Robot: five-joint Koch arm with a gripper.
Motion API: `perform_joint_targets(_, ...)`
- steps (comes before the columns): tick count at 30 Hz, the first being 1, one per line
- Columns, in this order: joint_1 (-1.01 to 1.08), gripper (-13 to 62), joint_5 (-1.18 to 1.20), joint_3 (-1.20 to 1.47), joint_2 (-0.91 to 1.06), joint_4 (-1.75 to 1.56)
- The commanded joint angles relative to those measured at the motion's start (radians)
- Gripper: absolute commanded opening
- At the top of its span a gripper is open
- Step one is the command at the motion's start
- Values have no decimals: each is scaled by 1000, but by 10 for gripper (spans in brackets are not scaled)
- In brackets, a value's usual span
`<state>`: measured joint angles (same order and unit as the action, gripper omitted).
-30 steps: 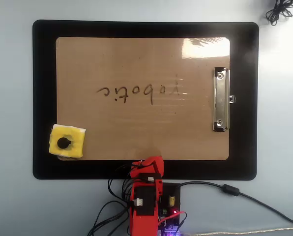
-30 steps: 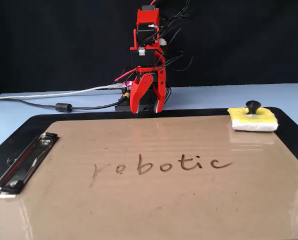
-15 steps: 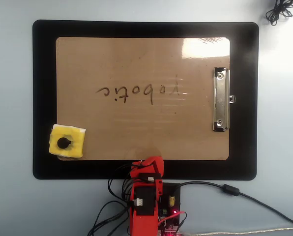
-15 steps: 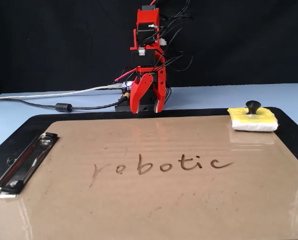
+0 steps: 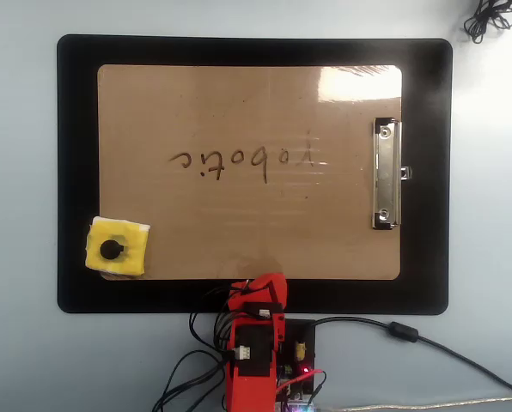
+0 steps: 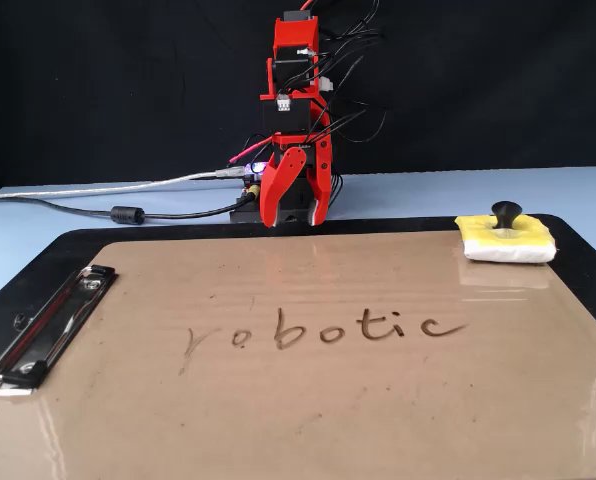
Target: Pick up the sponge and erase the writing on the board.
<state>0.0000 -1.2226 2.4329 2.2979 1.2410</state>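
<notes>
The tan board (image 5: 239, 232) (image 6: 328, 400) lies on a black mat. The writing (image 5: 243, 160) (image 6: 323, 333), "robotic" in dark cursive, runs across the board's middle. The yellow sponge (image 5: 132, 257) (image 6: 508, 245) with its black knob rests at the board's corner, lower left in the overhead view and far right in the fixed view. My red gripper (image 5: 258, 292) (image 6: 293, 220) hangs tips-down over the mat's edge beside the arm's base, well away from the sponge. Its jaws stand apart with nothing between them.
The black mat (image 5: 76, 172) (image 6: 128, 240) borders the board on all sides. A silver clip (image 5: 386, 174) (image 6: 43, 335) sits at one short end of the board. Cables (image 5: 411, 335) (image 6: 128, 213) trail from the arm's base, and a wire bundle (image 5: 488, 17) lies in a corner.
</notes>
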Motion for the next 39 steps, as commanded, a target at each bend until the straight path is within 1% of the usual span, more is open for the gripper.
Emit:
perform_joint_targets(1, 57, 339, -8, 3, 23, -3)
perform_joint_targets(3, 89, 337, -9, -6, 51, -48)
perform_joint_targets(5, 26, 335, -12, -29, 63, -89)
perform_joint_targets(7, -215, 329, -60, -120, 63, -155)
perform_joint_targets(8, -325, 324, -126, -164, 61, -189)
perform_joint_targets(10, -537, 322, -351, -256, 55, -291)
perform_joint_targets(13, -761, 321, -583, -321, 18, -514)
perform_joint_targets(14, -834, 321, -624, -319, -8, -624)
perform_joint_targets(16, -916, 321, -630, -302, -61, -781)
perform_joint_targets(18, -940, 321, -624, -225, -130, -925)
perform_joint_targets(21, -946, 323, -623, -195, -199, -1029)
perform_joint_targets(25, -994, 323, -597, -202, -202, -1078)
perform_joint_targets(29, -1022, 320, -584, -198, -225, -1213)
perform_joint_targets(36, -1098, 312, -488, -201, -508, -1489)
perform_joint_targets(39, -1100, 312, -472, -201, -566, -1528)
